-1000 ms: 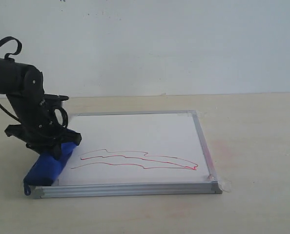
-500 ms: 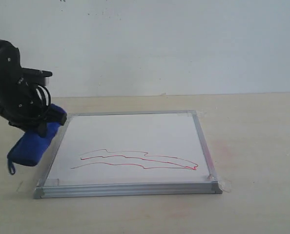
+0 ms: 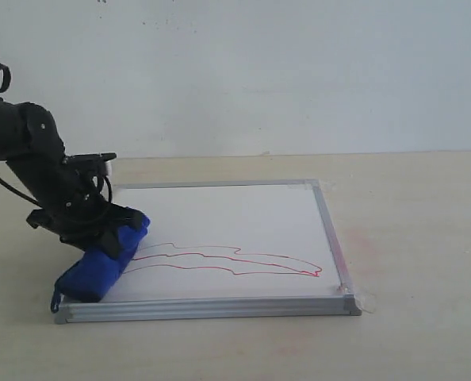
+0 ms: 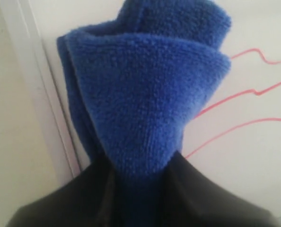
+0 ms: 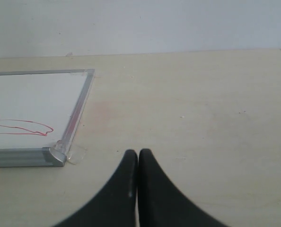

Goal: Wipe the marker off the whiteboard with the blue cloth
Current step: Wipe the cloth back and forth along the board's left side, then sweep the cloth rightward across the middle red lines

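Pale beige tabletop (image 3: pixel 418 238) runs back to a plain white wall (image 3: pixel 299 71), and the whiteboard (image 3: pixel 220 210) lies flat on it, its silver frame (image 3: pixel 328 230) showing all round. A clear tape tab (image 3: pixel 368 301) sticks out at the near right corner. The marker (image 3: pixel 235 262) shows as thin red and dark wavy lines across the near half of the board, narrowing to a point towards the right edge. At their left end the lines meet the blue cloth (image 3: pixel 101 262), which lies slanted over the board's near left part, its lower end by the near left corner with a small loop (image 3: pixel 55 302) hanging over the frame there. The left gripper (image 3: pixel 112 228) is clenched on the cloth's upper end. In the left wrist view its dark fingers (image 4: pixel 197 198) press in from both sides of the folded blue fabric (image 4: pixel 145 94), and red strokes (image 4: pixel 240 97) run out from behind the cloth over the white surface. Whether the cloth presses on the board or only rests there cannot be told. The right gripper (image 5: pixel 138 157) hangs over bare table well to the right of the board, fingertips pressed together with nothing between them, and its camera sees the board's near right corner (image 5: pixel 55 156) and the pointed end of the red line (image 5: pixel 36 127).
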### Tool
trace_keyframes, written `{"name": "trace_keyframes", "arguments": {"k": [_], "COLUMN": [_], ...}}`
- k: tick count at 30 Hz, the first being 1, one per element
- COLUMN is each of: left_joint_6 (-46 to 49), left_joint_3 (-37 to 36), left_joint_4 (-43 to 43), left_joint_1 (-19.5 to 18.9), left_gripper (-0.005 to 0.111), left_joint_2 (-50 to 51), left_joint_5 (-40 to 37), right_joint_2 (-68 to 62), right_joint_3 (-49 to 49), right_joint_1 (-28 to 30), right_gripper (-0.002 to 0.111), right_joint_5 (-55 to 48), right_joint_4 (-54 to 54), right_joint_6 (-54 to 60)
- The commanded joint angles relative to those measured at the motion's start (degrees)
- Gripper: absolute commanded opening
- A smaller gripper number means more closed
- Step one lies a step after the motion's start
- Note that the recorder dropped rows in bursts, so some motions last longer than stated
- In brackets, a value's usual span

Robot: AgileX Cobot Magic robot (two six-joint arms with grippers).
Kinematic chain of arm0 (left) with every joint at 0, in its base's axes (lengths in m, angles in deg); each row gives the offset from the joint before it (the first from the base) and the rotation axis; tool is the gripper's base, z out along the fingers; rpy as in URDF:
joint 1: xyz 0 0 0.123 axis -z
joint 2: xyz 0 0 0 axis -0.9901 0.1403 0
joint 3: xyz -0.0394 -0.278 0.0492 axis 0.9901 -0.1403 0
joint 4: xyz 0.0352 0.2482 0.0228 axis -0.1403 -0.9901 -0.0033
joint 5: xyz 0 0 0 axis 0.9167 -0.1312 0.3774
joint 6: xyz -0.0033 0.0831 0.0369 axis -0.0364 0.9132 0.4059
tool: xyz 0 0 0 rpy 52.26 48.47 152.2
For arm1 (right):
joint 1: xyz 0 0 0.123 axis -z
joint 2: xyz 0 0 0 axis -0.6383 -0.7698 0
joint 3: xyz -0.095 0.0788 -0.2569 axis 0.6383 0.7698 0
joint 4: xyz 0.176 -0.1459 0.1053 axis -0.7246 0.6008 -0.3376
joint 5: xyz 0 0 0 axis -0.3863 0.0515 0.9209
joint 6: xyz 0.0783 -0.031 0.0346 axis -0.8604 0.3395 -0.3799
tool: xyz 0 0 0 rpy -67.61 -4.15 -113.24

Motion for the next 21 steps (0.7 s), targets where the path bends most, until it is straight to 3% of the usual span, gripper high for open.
{"name": "trace_keyframes", "arguments": {"k": [1, 4, 6, 7, 10, 12, 17, 21], "left_joint_6": [7.61, 9.26, 7.21, 5.52, -10.34, -16.11, -16.11, -10.67], "left_joint_3": [-0.25, -0.25, -0.25, -0.25, -0.25, -0.25, -0.25, -0.25], "left_joint_4": [10.32, 10.52, 7.52, 4.41, -16.82, -24.98, -22.36, -12.44], "left_joint_1": [4.65, 9.26, 9.64, 9.09, 5.4, 2.48, 0.49, 2.78], "left_gripper": [0.004, 0.004, 0.004, 0.004, 0.004, 0.004, 0.004, 0.004], "left_joint_2": [1.46, 1.46, 1.46, 1.46, 1.46, 1.46, 1.46, 1.46], "left_joint_5": [-0.7, 4.73, 7.48, 7.77, 5.76, 3.49, 1.54, 3.54], "right_joint_2": [0.3, 0.3, 0.3, 0.3, 0.3, 0.3, 0.3, 0.3], "right_joint_3": [-0.08, -0.08, -0.08, -0.08, -0.08, -0.08, -0.08, -0.08], "right_joint_1": [0.39, 0.39, 0.39, 0.39, 0.39, 0.39, 0.39, 0.39], "right_gripper": [0.0, 0.0, 0.0, 0.0, 0.0, 0.0, 0.0, 0.0], "right_joint_5": [0.36, 0.36, 0.36, 0.36, 0.36, 0.36, 0.36, 0.36], "right_joint_4": [-0.08, -0.08, -0.08, -0.08, -0.08, -0.08, -0.08, -0.08], "right_joint_6": [0.23, 0.23, 0.23, 0.23, 0.23, 0.23, 0.23, 0.23]}}
